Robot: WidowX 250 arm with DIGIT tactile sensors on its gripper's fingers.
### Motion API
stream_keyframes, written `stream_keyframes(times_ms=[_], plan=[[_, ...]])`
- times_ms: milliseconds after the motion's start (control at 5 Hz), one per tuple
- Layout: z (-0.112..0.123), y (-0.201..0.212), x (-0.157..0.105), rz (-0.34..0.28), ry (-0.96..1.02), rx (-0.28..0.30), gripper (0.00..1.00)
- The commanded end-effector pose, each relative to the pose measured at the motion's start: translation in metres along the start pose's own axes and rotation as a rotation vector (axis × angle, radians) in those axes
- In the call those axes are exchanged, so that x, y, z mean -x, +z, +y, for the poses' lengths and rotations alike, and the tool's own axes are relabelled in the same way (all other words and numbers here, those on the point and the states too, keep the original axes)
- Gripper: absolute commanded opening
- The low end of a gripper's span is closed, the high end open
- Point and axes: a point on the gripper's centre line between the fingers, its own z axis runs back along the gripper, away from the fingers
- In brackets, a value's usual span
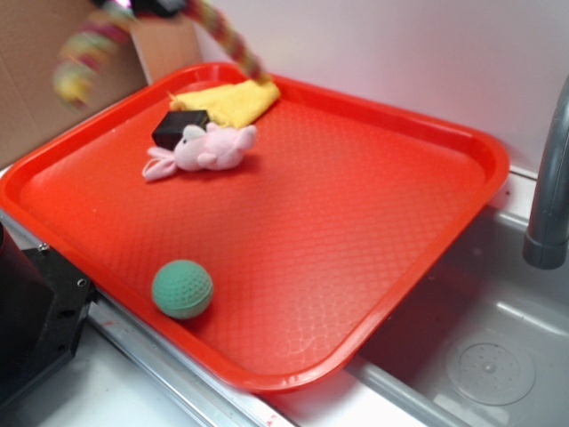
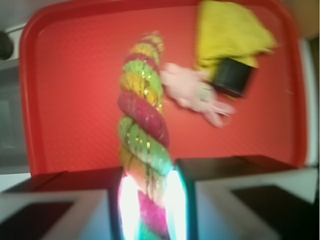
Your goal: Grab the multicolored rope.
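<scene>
The multicolored rope (image 2: 142, 135) is pinched between the fingers of the pincer (image 2: 148, 210) and is held above the red tray (image 1: 462, 156), hanging over its far corner. A yellow cloth (image 1: 233, 100) is seen beneath the dangling end.

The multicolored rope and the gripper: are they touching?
Touching. The wrist view shows the multicolored rope pinched between the gripper fingers, hanging above the red tray.

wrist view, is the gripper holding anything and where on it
Yes: the gripper is shut on the multicolored rope, which runs between its fingers. The exterior view shows rope hanging on both sides, so the hold is partway along, not at an end.
</scene>
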Motion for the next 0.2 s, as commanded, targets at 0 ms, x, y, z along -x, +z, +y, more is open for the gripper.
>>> stream_keyframes(times_ms=[0], plan=[[0.0179,0.0199,0.0115,-0.055,0.059,0.002,0.00]])
